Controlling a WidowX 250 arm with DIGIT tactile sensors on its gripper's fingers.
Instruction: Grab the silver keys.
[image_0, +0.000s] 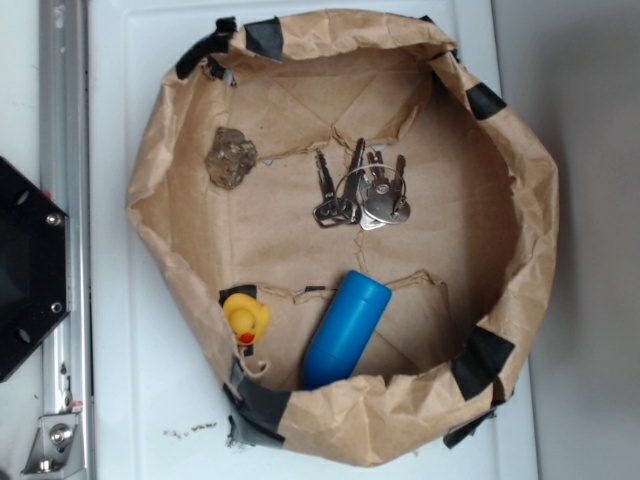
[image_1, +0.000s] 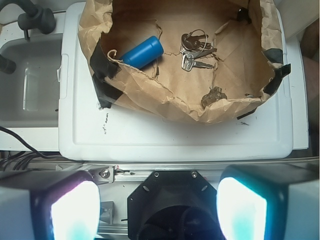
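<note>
Silver keys (image_0: 360, 192) lie loose and flat in the paper-lined bowl (image_0: 520, 200), likely light, stiff and slippery, best pinched across the bunched heads; the gripper (image_1: 159, 210) stands wide open

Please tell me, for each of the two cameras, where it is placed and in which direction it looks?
Exterior: overhead, looking straight down into the paper bowl; only the robot's black base shows, at the left edge.
Wrist: on the arm, above the base, looking forward and down over the open gripper toward the bowl.
Both show the silver keys, blue cylinder and rock.
</note>
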